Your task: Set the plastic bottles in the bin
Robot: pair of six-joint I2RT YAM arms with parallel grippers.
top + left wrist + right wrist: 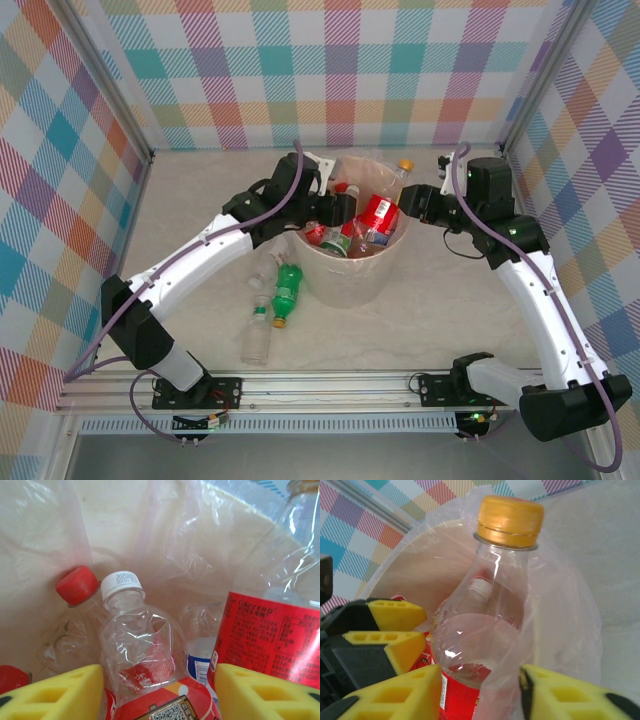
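Observation:
The bin stands mid-table with several plastic bottles inside it. My left gripper hangs over its left rim. Its yellow fingers stand open on either side of a white-capped, red-labelled bottle that lies among the others. My right gripper reaches in over the right rim. It is open around an orange-capped bottle that leans on its left pad, and the clear liner lies against the right pad. A green bottle and a clear bottle lie on the table left of the bin.
Inside the bin lie a red-capped bottle and a big red-labelled bottle. A small clear bottle lies by the green one. Checked walls enclose the table on three sides. The left gripper's yellow pads sit close beside my right gripper.

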